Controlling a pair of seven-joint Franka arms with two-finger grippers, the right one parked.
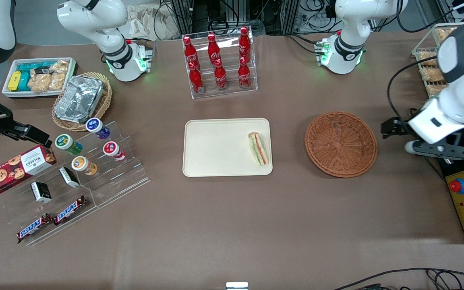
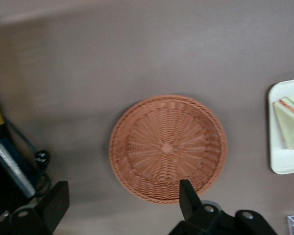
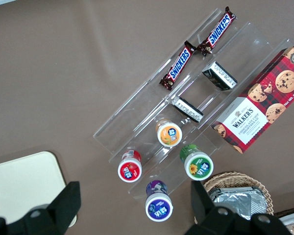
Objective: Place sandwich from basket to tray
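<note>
Snickers bars (image 1: 50, 222), 2 of them, sit nearest the front camera on the clear stepped stand (image 1: 107, 177), toward the parked arm's end of the table. Sandwich (image 1: 258, 148) stands on its edge on the cream tray (image 1: 216, 149), at the tray edge closest to the basket (image 1: 340, 144). Basket is bare wicker, nothing in it, just beside the tray, apart from it. Left gripper (image 2: 122, 205) hangs above the table by the basket, toward the working arm's end; jaws spread wide, holding nothing. Coke bottle rack (image 1: 220, 62) stands farther from the camera than the tray.
</note>
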